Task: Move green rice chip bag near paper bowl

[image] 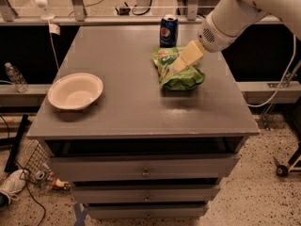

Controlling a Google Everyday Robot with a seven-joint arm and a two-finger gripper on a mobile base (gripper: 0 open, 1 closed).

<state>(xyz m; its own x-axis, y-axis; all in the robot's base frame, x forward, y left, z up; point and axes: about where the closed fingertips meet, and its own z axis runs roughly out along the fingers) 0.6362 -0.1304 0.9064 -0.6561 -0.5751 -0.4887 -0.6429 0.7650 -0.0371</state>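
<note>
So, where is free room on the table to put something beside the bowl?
Free: the wide grey table strip between the off-white round paper bowl and the crinkly green rice chip bag, and the front edge. Crowded: the back right, with the blue soda can behind the bag and the gripper over it.
</note>
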